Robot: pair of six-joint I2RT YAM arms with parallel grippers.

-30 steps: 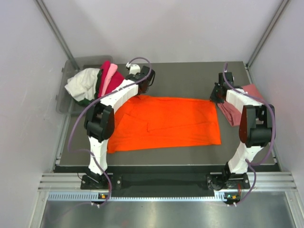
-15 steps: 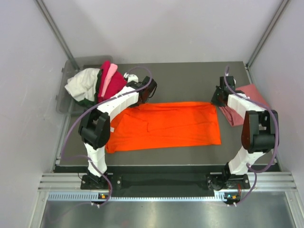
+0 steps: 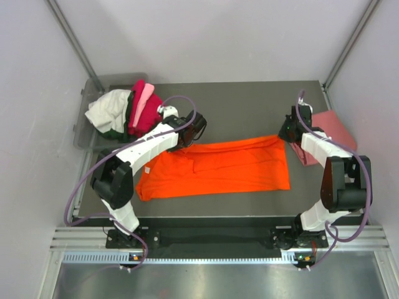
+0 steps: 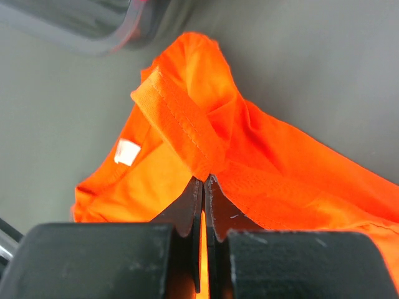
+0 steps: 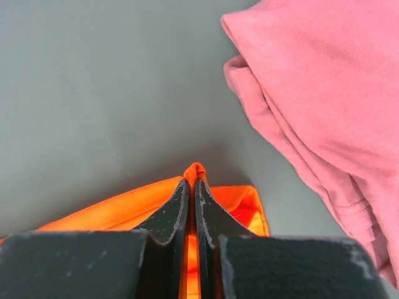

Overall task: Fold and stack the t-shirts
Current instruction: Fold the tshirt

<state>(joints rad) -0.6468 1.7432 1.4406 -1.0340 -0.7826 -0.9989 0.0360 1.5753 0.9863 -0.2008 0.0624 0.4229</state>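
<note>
The bright orange t-shirt (image 3: 218, 168) lies spread across the middle of the table, its far edge lifted and drawn toward the front. My left gripper (image 3: 187, 138) is shut on its far left corner (image 4: 187, 134). My right gripper (image 3: 287, 134) is shut on its far right corner (image 5: 196, 171). A folded salmon-pink t-shirt (image 3: 330, 134) lies at the right edge, also in the right wrist view (image 5: 318, 99). Magenta (image 3: 144, 113), light pink (image 3: 144, 98), white (image 3: 107, 111) and dark green shirts are heaped at the far left.
The grey plastic bin (image 3: 87, 124) stands at the far left edge under the heap of shirts; its rim shows in the left wrist view (image 4: 81, 25). The grey table top (image 3: 243, 106) lies behind the orange shirt. White walls stand on three sides.
The left gripper has pulled the orange shirt's far left corner toward the front. The left arm has swung out to the left.
</note>
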